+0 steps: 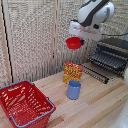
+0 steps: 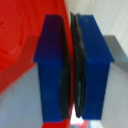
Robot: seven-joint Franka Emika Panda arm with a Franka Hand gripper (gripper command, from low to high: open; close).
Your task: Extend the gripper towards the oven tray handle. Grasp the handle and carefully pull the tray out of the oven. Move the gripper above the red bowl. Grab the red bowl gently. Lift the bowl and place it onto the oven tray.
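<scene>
High above the table, the red bowl (image 1: 74,43) hangs in the air with my gripper (image 1: 77,36) shut on its rim. It is at the exterior view's left of the oven (image 1: 116,46), short of the tray (image 1: 109,60). The tray, a dark wire rack, sticks out of the oven's mouth over the lowered door. In the wrist view the two blue pads (image 2: 52,65) of my gripper (image 2: 73,65) press together on the bowl's thin rim, and the red bowl (image 2: 20,35) fills one side.
A blue cup (image 1: 74,90) stands on the wooden table (image 1: 100,107) below the bowl. A yellow and red box (image 1: 72,72) stands behind the cup. A big red mesh basket (image 1: 24,102) sits at the exterior view's near left. A slatted screen (image 1: 35,35) forms the back.
</scene>
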